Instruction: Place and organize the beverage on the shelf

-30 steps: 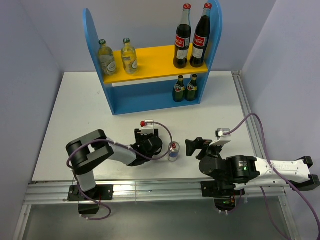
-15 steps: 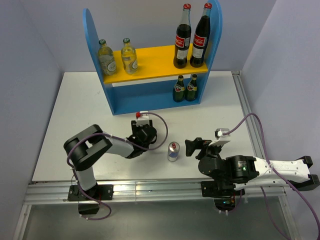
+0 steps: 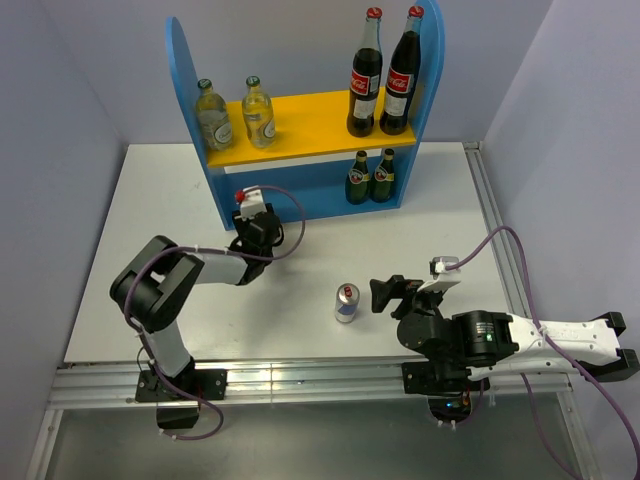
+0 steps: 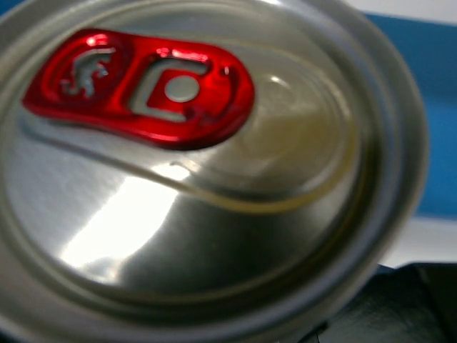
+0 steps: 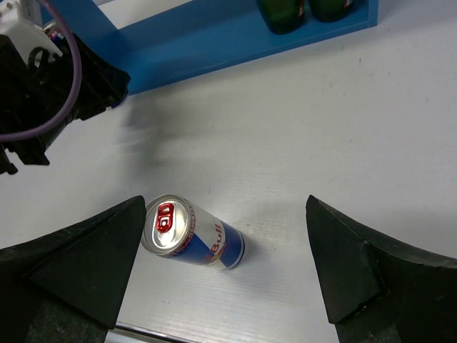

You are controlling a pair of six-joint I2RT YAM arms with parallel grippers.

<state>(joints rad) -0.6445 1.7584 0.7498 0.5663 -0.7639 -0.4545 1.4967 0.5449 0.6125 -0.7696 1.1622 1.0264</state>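
Left pincer (image 3: 260, 222) seemingly gripping red-tabbed can (image 4: 207, 186), second can (image 5: 203, 239) reading "Bull"

Job stuff aside, you've just got the white table (image 3: 170, 200) spread out under the left gripper (image 3: 252, 208) and right gripper (image 3: 385, 293), a metal rail (image 3: 300, 380) along the table edge behind them, and plain pale lilac walls (image 3: 70, 90) boxing things in ahead and to either side.

Bright, even overhead light; soft shadows on table (image 3: 170, 210). Left wrist: can (image 4: 214, 179) close-up blurred, white glare on lid.
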